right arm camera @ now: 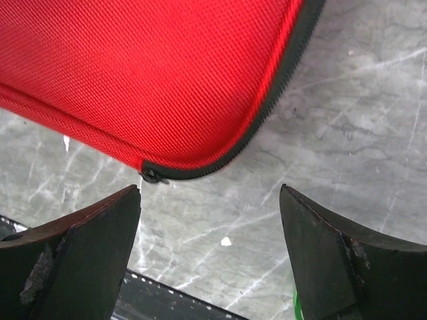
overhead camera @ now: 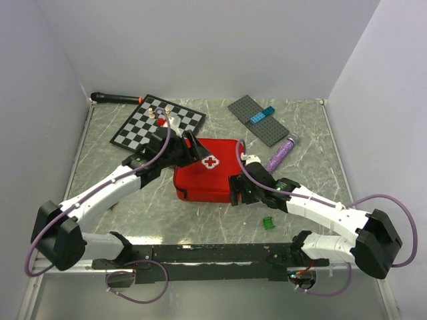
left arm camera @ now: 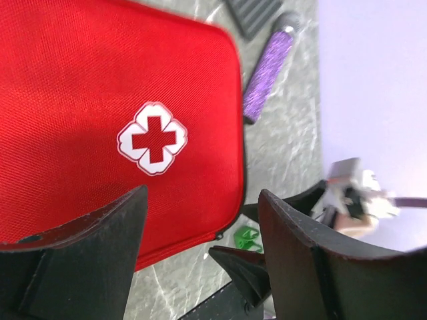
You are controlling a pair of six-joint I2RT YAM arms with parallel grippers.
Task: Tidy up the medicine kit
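Facing shut med kit [overhead camera: 200, 180], L fingers [left arm camera: 87, 253] & R fingers [right arm camera: 87, 253] wide, empty.

Red medicine kit [overhead camera: 207, 170] with white cross; black-and-white checkered chessboard [overhead camera: 157, 123].

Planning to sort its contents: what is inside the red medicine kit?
Nothing inside shows. The soft red fabric medicine kit lies closed, white cross badge up, its zip shut around the visible corner, hiding any contents.

A red fabric medicine kit [overhead camera: 208, 179], zipped shut, lies flat near the table's [overhead camera: 313, 153] centre, its red-and-white cross badge facing up
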